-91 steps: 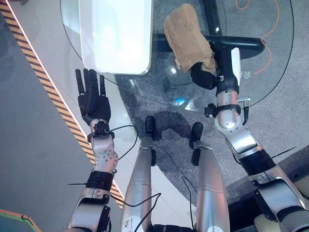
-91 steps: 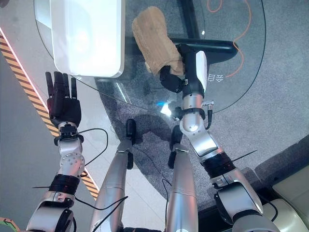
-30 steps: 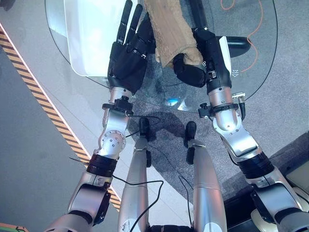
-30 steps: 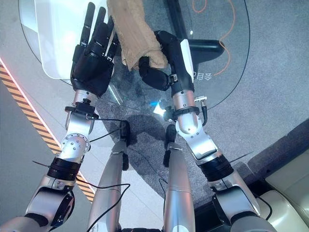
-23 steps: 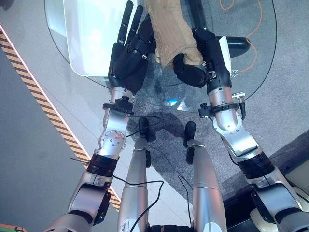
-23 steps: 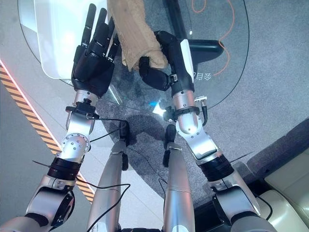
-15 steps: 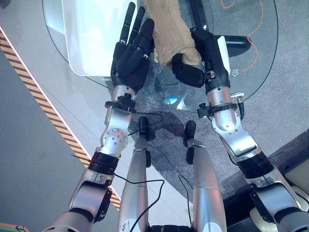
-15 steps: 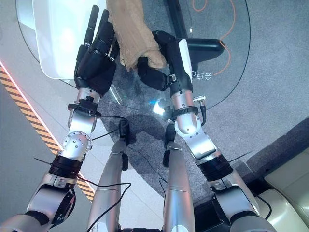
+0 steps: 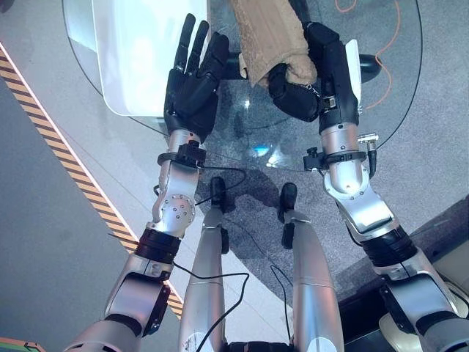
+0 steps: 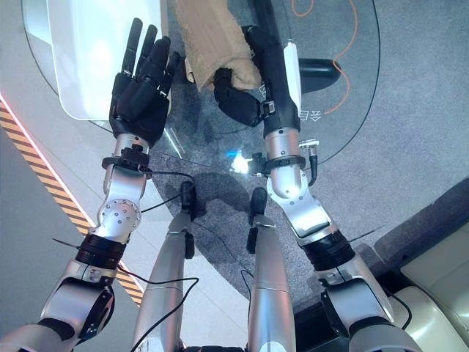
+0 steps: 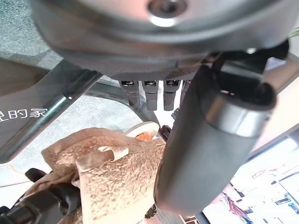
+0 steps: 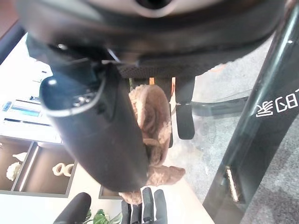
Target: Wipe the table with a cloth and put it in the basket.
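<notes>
1. Right hand (image 9: 297, 92): raised over the round glass table (image 9: 396, 103), forearm running up from the lower right. Thumb and fingers are curled around the lower end of the cloth (image 9: 272, 33) — a firm pinch. The right wrist view confirms this, with the cloth (image 12: 152, 116) bunched between the thumb and the fingers.

2. Left hand (image 9: 190, 84): held upright just beside the cloth, on its left, palm of the hand toward the head camera. Fingers are straight and slightly spread, pointing away from the robot. Whether the fingertips touch the cloth cannot be told from the head views.

3. Cloth: tan, coarse-textured, folded into a long strip. It extends from the right hand's grip away from the robot to the upper edge of both head views. In the left wrist view the cloth (image 11: 107, 168) shows a rough, pebbled surface with a crumpled, folded end.

4. Location of the cloth: over the middle of the glass table, between the 2 hands, held by the right hand.

5. Surroundings: a white rectangular tray-like object (image 9: 135, 51) lies on the left part of the table, behind the left hand. Through the glass, a dark table frame (image 10: 319, 71) and an orange cable (image 9: 392, 29) on grey carpet are visible. A yellow-black striped floor line (image 9: 58, 154) runs along the left — well apart from the table.
</notes>
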